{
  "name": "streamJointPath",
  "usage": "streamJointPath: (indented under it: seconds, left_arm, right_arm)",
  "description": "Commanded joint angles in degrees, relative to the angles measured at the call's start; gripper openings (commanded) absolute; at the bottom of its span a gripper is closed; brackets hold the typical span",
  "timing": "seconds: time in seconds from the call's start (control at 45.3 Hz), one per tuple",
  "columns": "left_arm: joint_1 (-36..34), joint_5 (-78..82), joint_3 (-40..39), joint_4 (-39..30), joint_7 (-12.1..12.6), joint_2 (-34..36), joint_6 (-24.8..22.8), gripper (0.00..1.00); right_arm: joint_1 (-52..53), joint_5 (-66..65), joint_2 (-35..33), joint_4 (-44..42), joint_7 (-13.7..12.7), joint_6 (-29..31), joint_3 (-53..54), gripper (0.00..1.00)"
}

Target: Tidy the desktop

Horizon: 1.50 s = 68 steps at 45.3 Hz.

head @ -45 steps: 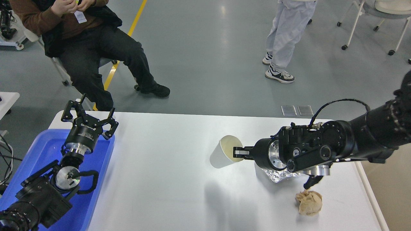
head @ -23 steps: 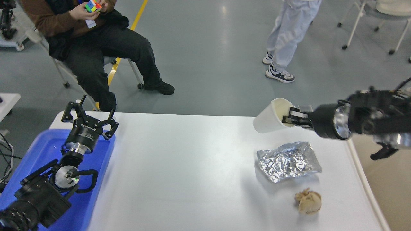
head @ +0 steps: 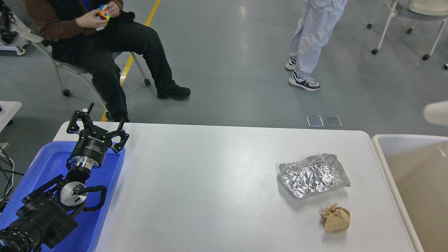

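Grey floor fills the upper frame; desktop (head: 210, 182) spans the centre and lower middle. It is smooth, hard and fixed, so you take hold of the litter on it, not of it. Foil (head: 314, 175) lies centre-right: judged light, crinkly, easily crushed; pinch a raised edge. Paper wad (head: 336, 219), just below it, looks soft and light; close across its middle. Bin (head: 385, 164) stands at the right edge, tray (head: 105, 210) at lower left. Left gripper (head: 96, 131) hangs over the tray's far edge, fingers spread, holding nothing. Right gripper is out of frame. A pale shape (head: 435, 112) at the right edge is the white cup held in the right gripper. Nothing stands between litter and bin. Two people are beyond the table.
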Motion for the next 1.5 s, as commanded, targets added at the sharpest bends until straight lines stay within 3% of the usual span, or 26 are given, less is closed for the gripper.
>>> streamJointPath:
  seconds: [0.0, 0.088, 0.243, 0.353, 0.574, 0.971, 0.993, 1.037, 1.125, 1.147, 1.169, 1.478]
  left_arm:
    - [0.0, -0.1, 0.0, 0.0, 0.0, 0.0, 0.0, 1.0]
    - [0.0, 0.0, 0.0, 0.0, 0.0, 0.0, 0.0, 1.0]
    - [0.0, 0.0, 0.0, 0.0, 0.0, 0.0, 0.1, 1.0]
    - [0.0, 0.0, 0.0, 0.0, 0.0, 0.0, 0.1, 1.0]
    - [0.0, 0.0, 0.0, 0.0, 0.0, 0.0, 0.1, 1.0]
    - [0.0, -0.1, 0.0, 0.0, -0.1, 0.0, 0.2, 1.0]
    - [0.0, -0.1, 0.0, 0.0, -0.1, 0.0, 0.2, 1.0]
    - [0.0, -0.1, 0.0, 0.0, -0.1, 0.0, 0.2, 1.0]
    - [0.0, -0.1, 0.0, 0.0, -0.1, 0.0, 0.2, 1.0]
    - [0.0, -0.1, 0.0, 0.0, -0.1, 0.0, 0.2, 1.0]
    - [0.0, -0.1, 0.0, 0.0, -0.1, 0.0, 0.2, 1.0]
    - [0.0, -0.1, 0.0, 0.0, -0.1, 0.0, 0.2, 1.0]
  right_arm:
    - [-25.1, 21.3, 3.9, -23.6, -0.2, 0.7, 11.5, 0.0]
    - [-35.7, 27.3, 11.7, -34.7, -1.1, 0.3, 18.3, 0.0]
    - [-52.5, 28.8, 26.9, -58.4, -6.6, 0.4, 32.8, 0.0]
    - [-56.7, 25.0, 36.6, -69.6, -8.2, 0.6, 40.0, 0.0]
    - [-57.5, 22.5, 42.3, -70.2, -8.3, -1.4, 49.9, 0.0]
    - [-58.7, 22.6, 45.7, -70.0, -8.3, -0.5, 52.4, 0.0]
    - [-58.7, 22.6, 45.9, -70.0, -8.3, -0.5, 52.5, 0.06]
    - [-58.7, 22.6, 46.3, -70.0, -8.3, -0.5, 52.7, 0.38]
    - [-58.6, 22.7, 46.4, -70.0, -8.3, -0.5, 53.1, 0.88]
    - [-58.4, 22.7, 46.4, -70.1, -8.3, -0.5, 53.1, 0.96]
    - [-58.3, 22.7, 46.4, -70.0, -8.3, -0.4, 53.1, 1.0]
    - [-53.5, 23.5, 45.0, -70.1, -8.4, 0.1, 56.4, 0.99]
